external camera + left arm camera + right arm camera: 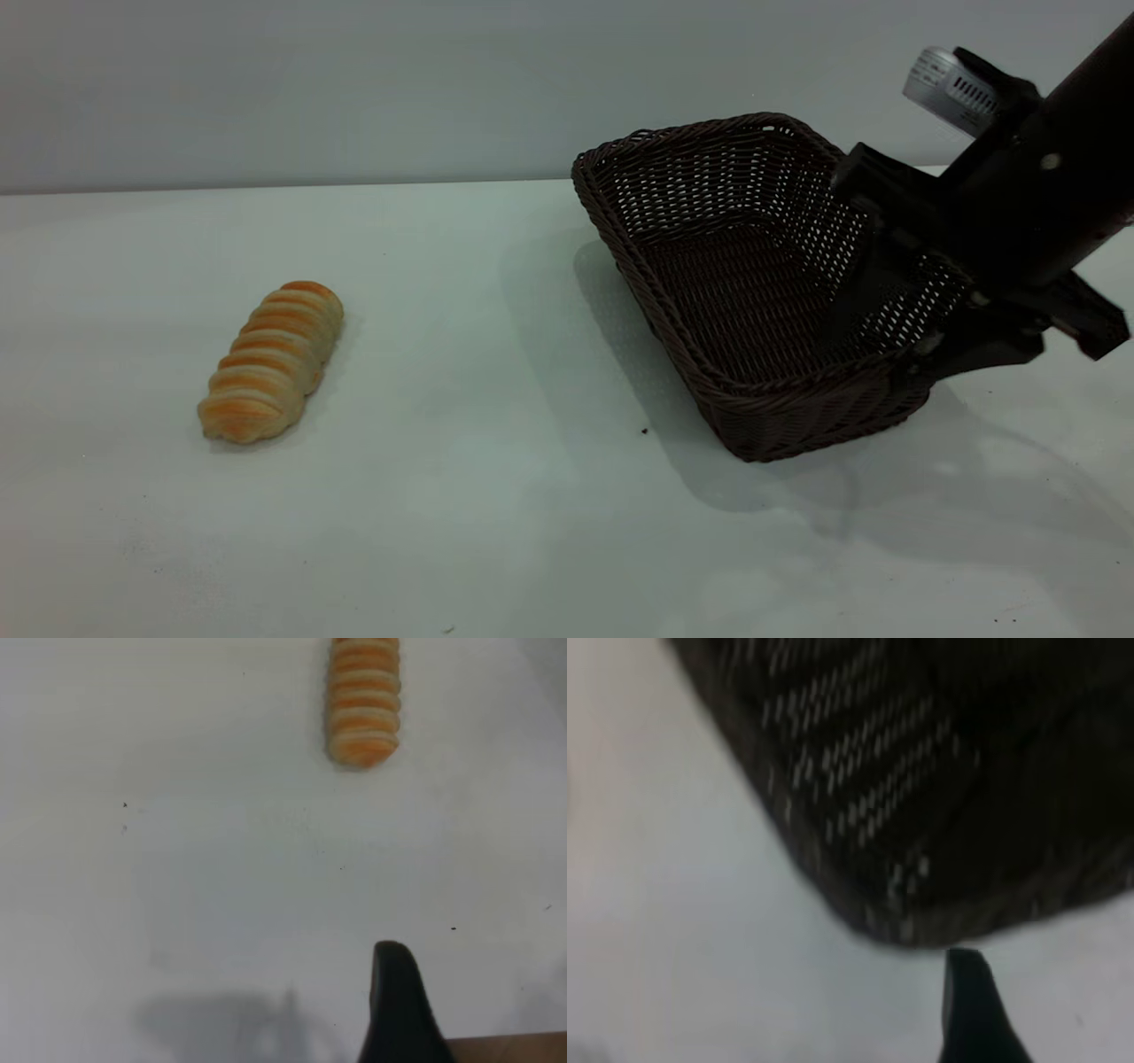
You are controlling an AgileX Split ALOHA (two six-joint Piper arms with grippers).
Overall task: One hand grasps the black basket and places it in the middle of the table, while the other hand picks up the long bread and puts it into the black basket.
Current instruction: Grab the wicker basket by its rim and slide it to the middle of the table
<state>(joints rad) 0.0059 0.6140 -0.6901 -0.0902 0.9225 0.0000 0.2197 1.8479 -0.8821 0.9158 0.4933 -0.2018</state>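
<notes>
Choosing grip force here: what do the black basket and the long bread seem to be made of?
The black basket looks like woven wicker or plastic rattan, dark brown-black and slightly glossy, with openwork sides and a braided rim. The long bread looks like baked dough, or a replica, matte cream with golden-orange spiral ridges.

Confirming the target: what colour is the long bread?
Pale cream with golden-orange ridged bands; the long bread shows best in the exterior view.

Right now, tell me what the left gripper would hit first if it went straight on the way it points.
Probably the table: the left gripper's one visible fingertip points over bare surface. The bread lies farther ahead, slightly aside. Depth is unclear, so it might reach the bread's end instead.
</notes>
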